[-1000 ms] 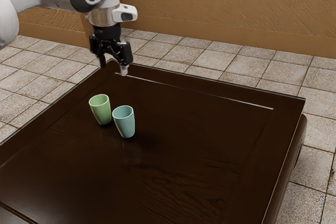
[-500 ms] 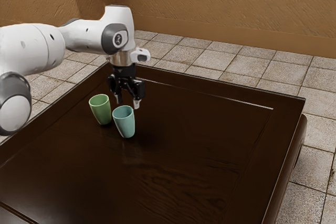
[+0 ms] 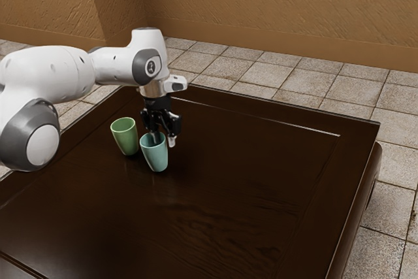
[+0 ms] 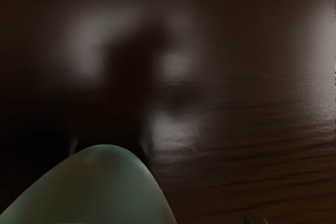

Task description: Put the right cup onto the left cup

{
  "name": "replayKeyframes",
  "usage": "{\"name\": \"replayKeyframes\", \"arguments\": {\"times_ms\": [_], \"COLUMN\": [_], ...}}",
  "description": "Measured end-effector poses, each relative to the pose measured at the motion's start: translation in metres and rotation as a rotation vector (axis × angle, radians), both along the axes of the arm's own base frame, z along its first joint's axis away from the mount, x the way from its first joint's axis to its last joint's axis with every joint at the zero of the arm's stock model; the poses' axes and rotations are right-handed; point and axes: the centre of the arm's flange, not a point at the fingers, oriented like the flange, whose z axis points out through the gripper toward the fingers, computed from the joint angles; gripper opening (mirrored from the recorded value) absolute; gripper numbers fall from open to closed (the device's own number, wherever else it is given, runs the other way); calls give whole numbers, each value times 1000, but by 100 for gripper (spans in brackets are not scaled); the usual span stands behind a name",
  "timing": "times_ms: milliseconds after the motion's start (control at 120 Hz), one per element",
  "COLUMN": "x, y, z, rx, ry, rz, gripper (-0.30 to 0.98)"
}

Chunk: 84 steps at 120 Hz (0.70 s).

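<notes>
Where the dark table (image 3: pixel 241 187) ends, pale tiles (image 3: pixel 261 73) begin.

The exterior view looks down on the surface (image 3: pixel 228 174) from well back; the wrist view, facing down close over it, shares the teal cup (image 3: pixel 156 156).

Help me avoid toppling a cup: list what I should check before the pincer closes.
1. Pincer open: ok, its fingers stand apart.
2. Blue cup upright on the table: ok.
3. Green cup upright: ok, it stands beside the blue one.
4. One finger over the blue cup's mouth, the other outside: ok, as it appears in the exterior view.
5. Inner finger deep enough for a firm grip: cannot tell.
6. Green cup empty to its bottom: cannot tell, its floor is hidden.
</notes>
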Motion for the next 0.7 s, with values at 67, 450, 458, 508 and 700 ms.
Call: {"name": "replayKeyframes", "arguments": {"times_ms": [67, 450, 458, 508, 700], "x": [1, 2, 2, 1, -6], "y": [1, 0, 0, 0, 7], "z": [-1, 6, 7, 18, 49], "rx": [-7, -28, -28, -24, -6], "ry": [-4, -26, -27, -39, -43], "rz": [-3, -28, -29, -34, -40], "gripper": [21, -7, -7, -7, -9]}}
